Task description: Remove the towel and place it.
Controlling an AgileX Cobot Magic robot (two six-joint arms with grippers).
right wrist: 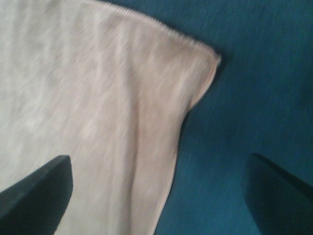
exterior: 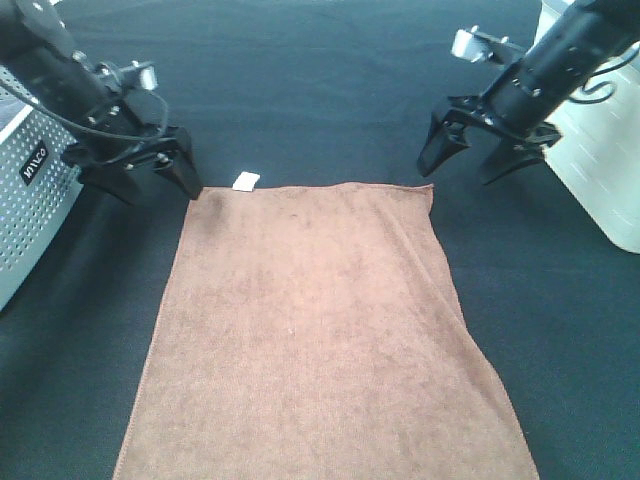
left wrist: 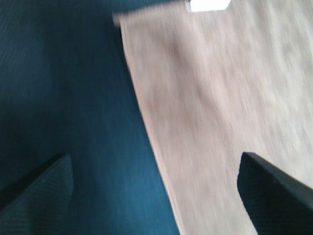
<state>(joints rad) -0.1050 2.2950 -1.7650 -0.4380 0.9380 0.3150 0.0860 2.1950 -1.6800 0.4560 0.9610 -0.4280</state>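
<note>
Towel (exterior: pixel 320 340) lies flat, white tag (exterior: pixel 245 181) unreadable; left tool (exterior: pixel 150 185) and right tool (exterior: pixel 456 172) gape wide.

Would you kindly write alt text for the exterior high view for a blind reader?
A brown towel lies flat on a black table cloth. The open left tool and open right tool are near its far corners.

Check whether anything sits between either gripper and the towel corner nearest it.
Nothing visible does. The left gripper and right gripper hang open by the far corners of the towel, with only towel edge and black table cloth between their fingers. The white tag lies flat near the left one.
</note>
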